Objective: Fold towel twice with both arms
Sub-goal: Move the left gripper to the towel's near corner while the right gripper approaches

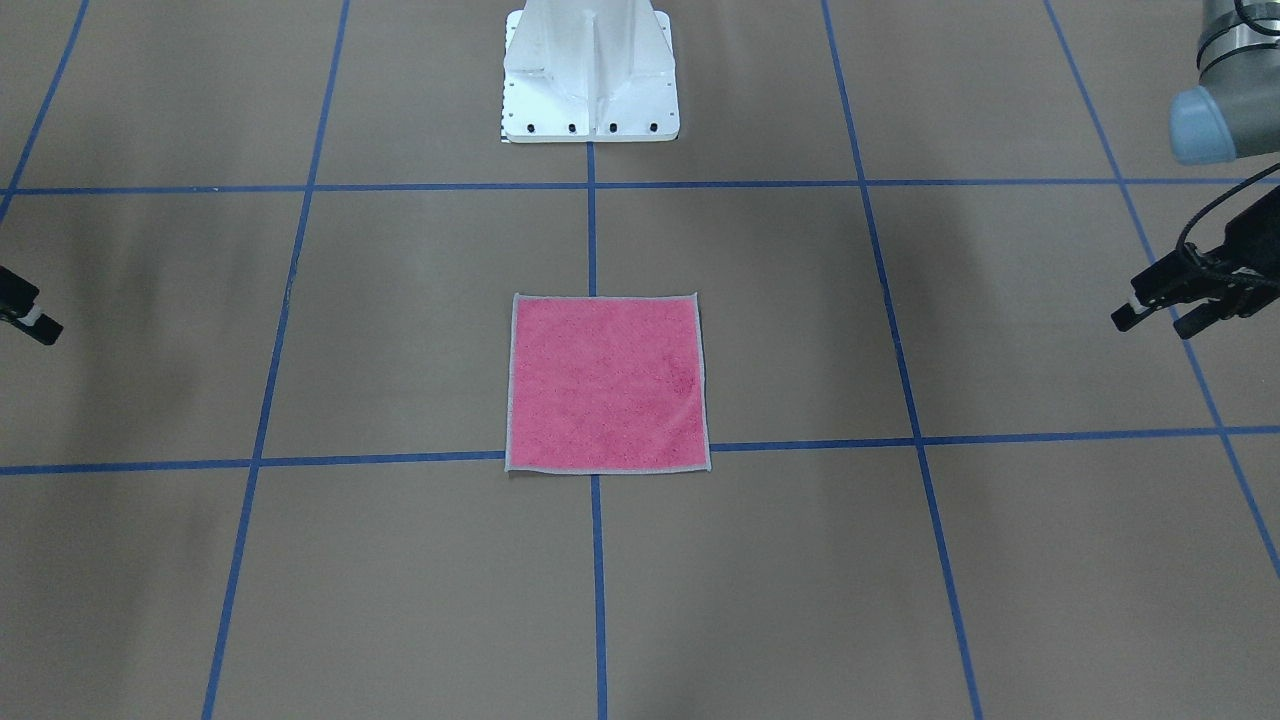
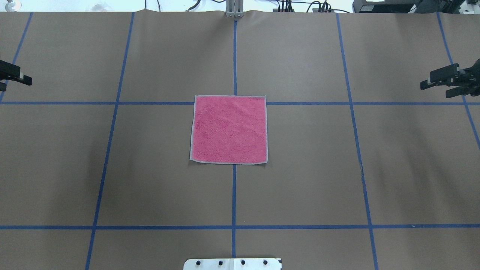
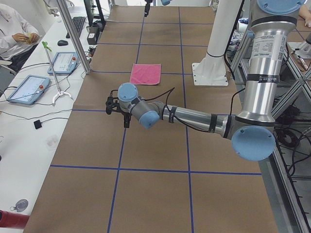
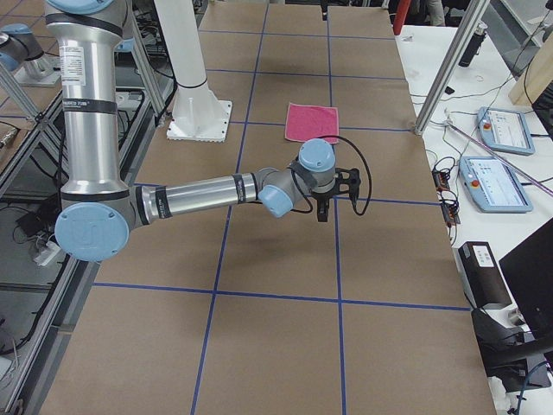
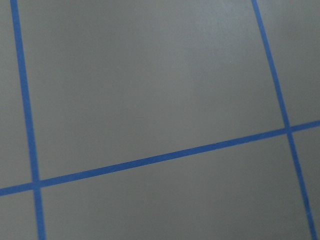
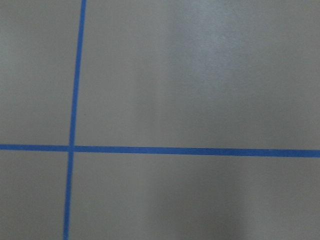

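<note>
The towel (image 2: 229, 129) lies flat and unfolded, pink face up with its light grey border showing, at the middle of the table (image 1: 608, 383). My left gripper (image 1: 1152, 325) hovers far out to the towel's left side, jaws open and empty; the overhead view shows only a part of it (image 2: 17, 78) at the edge. My right gripper (image 2: 435, 90) hangs equally far out on the other side, open and empty. Both arms stretch low over the table in the side views, the left arm (image 3: 184, 116) and the right arm (image 4: 207, 194). The wrist views show only bare brown paper.
Blue tape lines (image 2: 234, 195) divide the brown paper table cover into a grid. The white pedestal base (image 1: 590, 75) stands at the robot's edge. A side bench with tablets (image 3: 29, 87) and a seated person (image 3: 14, 29) runs along one table side; metal posts (image 3: 73, 34) stand there.
</note>
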You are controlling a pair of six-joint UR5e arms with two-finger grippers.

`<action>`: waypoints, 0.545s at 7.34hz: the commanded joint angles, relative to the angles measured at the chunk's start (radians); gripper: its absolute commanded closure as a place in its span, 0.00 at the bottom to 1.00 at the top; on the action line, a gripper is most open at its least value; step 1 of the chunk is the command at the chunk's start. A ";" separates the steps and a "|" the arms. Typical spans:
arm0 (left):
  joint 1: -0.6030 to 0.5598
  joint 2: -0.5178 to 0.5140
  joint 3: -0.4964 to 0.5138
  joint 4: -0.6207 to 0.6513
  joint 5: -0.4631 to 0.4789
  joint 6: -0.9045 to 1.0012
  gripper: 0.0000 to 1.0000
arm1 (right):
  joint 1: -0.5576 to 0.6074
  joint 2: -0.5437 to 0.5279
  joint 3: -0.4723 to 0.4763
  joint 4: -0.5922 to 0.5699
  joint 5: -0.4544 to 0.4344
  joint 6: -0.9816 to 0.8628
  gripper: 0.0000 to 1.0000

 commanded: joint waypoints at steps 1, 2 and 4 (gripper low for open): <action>0.092 -0.025 -0.003 -0.148 0.045 -0.312 0.00 | -0.103 0.034 0.090 0.020 -0.070 0.317 0.00; 0.156 -0.032 -0.006 -0.229 0.118 -0.453 0.00 | -0.184 0.033 0.136 0.020 -0.169 0.433 0.00; 0.335 -0.043 -0.078 -0.259 0.305 -0.677 0.00 | -0.301 0.033 0.199 0.020 -0.294 0.626 0.01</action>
